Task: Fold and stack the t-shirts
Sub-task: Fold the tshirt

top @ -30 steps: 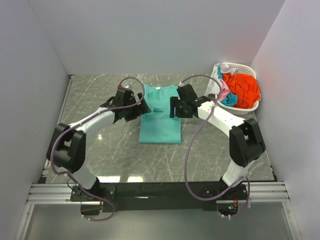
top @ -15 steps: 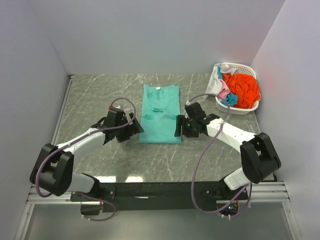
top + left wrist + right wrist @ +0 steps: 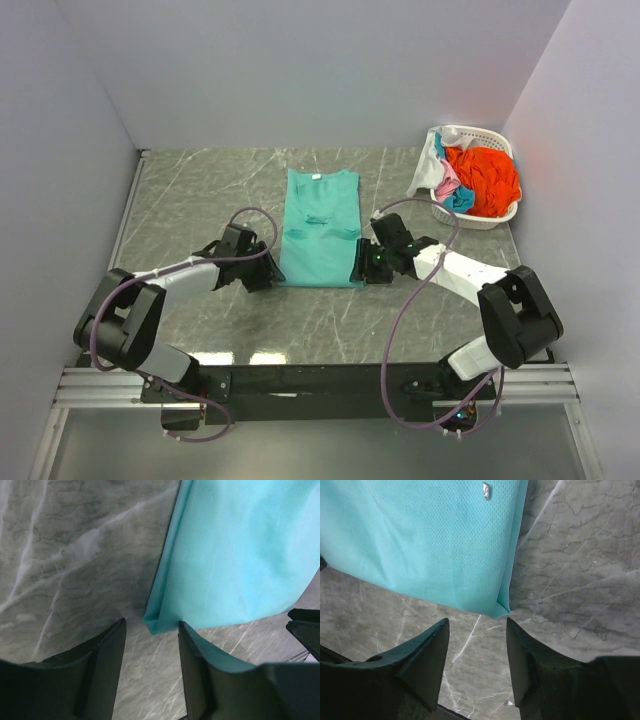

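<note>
Teal-green t-shirt (image 3: 320,228) of fine pin-dotted knit cloth, folded lengthwise into a long narrow rectangle. It lay flat at the middle of the grey-green marble-patterned bench (image 3: 200,190), collar at the far end and hem at the near end, with a few shallow creases across its middle. The left arm's black fingers (image 3: 105,650) stood apart, low over the bench, with the doubled near left corner of the cloth at the mouth of their gap. The right arm's black fingers (image 3: 427,650) were likewise apart at the near right corner. Contact with the cloth could not be told at either corner. At the far right stood a white latticed plastic basket (image 3: 495,218) holding crumpled orange-red (image 3: 485,178), pink (image 3: 449,182), white (image 3: 428,165) and blue (image 3: 458,199) shirts.
</note>
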`<state>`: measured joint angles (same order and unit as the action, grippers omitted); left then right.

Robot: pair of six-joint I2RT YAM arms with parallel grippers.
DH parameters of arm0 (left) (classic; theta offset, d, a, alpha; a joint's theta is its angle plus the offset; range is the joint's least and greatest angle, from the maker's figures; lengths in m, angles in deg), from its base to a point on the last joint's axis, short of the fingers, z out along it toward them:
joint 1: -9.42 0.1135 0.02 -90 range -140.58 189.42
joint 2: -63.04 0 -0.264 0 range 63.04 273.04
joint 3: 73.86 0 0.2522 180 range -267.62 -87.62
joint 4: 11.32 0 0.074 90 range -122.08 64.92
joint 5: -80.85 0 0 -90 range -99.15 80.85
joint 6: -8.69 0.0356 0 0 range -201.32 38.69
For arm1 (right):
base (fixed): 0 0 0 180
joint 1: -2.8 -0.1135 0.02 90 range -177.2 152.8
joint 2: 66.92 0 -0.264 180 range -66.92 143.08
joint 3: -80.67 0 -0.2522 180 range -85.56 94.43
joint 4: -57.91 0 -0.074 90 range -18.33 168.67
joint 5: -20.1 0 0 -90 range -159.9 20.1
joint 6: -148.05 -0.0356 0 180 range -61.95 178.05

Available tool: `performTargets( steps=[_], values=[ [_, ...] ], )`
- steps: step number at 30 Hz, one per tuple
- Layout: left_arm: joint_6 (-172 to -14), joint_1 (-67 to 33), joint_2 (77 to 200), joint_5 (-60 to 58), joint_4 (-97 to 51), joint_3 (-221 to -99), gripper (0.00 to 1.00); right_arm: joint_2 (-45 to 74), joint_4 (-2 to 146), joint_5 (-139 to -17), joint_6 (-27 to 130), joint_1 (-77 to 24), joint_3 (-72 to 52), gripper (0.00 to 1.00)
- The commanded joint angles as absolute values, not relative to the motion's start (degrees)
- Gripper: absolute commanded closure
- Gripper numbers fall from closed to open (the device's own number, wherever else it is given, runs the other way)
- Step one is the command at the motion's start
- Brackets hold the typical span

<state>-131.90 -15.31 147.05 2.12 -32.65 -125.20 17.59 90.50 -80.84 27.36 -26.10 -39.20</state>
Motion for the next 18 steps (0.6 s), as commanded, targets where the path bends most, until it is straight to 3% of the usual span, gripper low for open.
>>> performTargets(
  steps=[1, 12, 18],
  values=[
    [-131.85, -15.63, 147.77, 3.42, -30.35, -124.80, 0.49, 17.63, 88.63, -80.01, 27.03, -26.38, -39.42, 0.46],
    [-131.76, -16.33, 149.53, 2.46, -29.65, -124.09, 0.60, 19.74, 88.11, -77.81, 27.73, -26.29, -40.30, 0.52],
    [-132.20, -16.59, 151.28, 1.75, -29.03, -124.71, 0.77, 21.94, 88.28, -76.75, 29.05, -26.29, -39.68, 0.56]
  ],
)
